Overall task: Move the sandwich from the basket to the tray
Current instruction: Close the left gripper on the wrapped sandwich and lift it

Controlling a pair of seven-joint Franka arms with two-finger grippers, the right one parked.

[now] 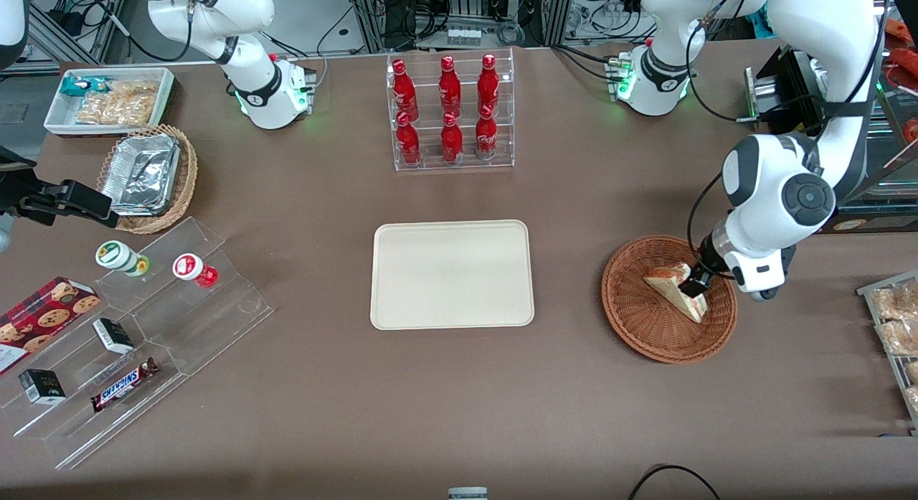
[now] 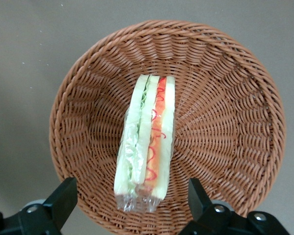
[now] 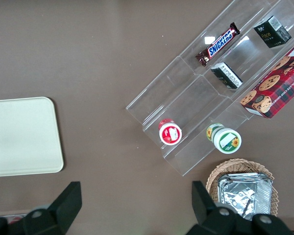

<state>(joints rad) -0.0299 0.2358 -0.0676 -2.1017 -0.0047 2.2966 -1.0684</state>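
A brown surface (image 1: 459, 414) carries everything here, with racks and cabling along its back edge. The end effector (image 1: 694, 285) hangs low over the basket (image 1: 631, 328), its fingers (image 2: 63, 198) spread apart on either side of the sandwich (image 2: 147, 142) and not yet touching it. The sandwich lies inside the basket, standing on edge with its red and green filling layers facing up toward the wrist camera, wrapped in clear film.

It looks light and soft; the bread would likely crush under a hard squeeze, and the film may be slippery. The sensible hold seems to be across the two flat bread faces, near the wedge's thicker end, with gentle pressure.

The tray (image 1: 452, 274) lies bare at the middle of the surface, well apart from the basket. Between them is only bare surface, so the low basket rim is the one thing to lift over. A clear rack of red bottles (image 1: 450, 112) stands farther from the front camera than the tray, off the likely path.
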